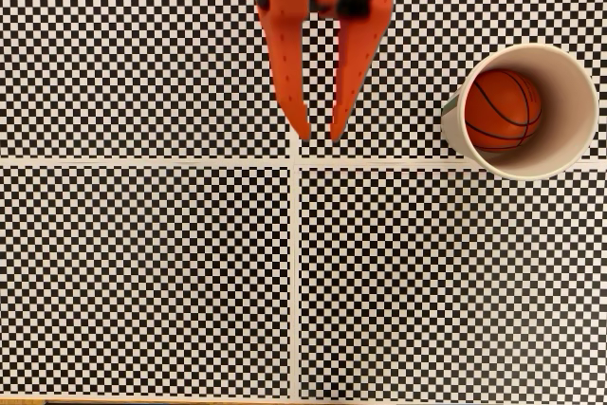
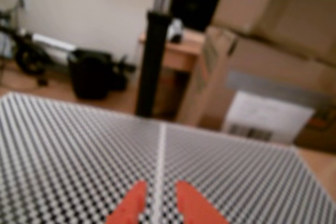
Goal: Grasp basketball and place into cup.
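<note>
The basketball (image 1: 503, 109), orange-brown with black seams, lies inside the cream-white cup (image 1: 572, 92), which stands upright at the right of the fixed view. My orange gripper (image 1: 319, 133) hangs from the top edge, well to the left of the cup, fingers pointing down the picture. Its tips stand a small gap apart with nothing between them. In the wrist view the two orange fingertips (image 2: 130, 209) rise from the bottom edge, and the gripper (image 2: 159, 188) straddles the white seam line of the mat.
A black-and-white checkered mat (image 1: 152, 272) covers the table, split by white lines (image 1: 295, 263) into quarters. Beyond the table's far edge the wrist view shows a black post (image 2: 152, 61), cardboard boxes (image 2: 262, 51) and a dark bin (image 2: 92, 74).
</note>
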### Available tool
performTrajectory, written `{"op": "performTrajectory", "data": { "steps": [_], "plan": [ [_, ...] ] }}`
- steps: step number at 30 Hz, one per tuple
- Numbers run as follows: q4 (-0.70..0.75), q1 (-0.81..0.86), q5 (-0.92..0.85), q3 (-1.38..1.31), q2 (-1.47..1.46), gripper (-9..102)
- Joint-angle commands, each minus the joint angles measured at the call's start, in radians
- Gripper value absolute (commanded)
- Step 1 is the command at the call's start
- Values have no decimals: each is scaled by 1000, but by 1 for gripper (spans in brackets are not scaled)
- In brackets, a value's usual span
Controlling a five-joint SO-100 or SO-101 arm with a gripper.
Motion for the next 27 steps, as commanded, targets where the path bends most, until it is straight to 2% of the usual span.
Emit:
{"op": "performTrajectory", "data": {
  "steps": [1, 6, 16, 27],
  "plan": [
    [-28, 17, 20, 32, 11, 0],
    [5, 41, 11, 67, 11, 0],
    [328, 83, 17, 67, 9, 0],
    [604, 115, 23, 67, 9, 0]
  ]
}}
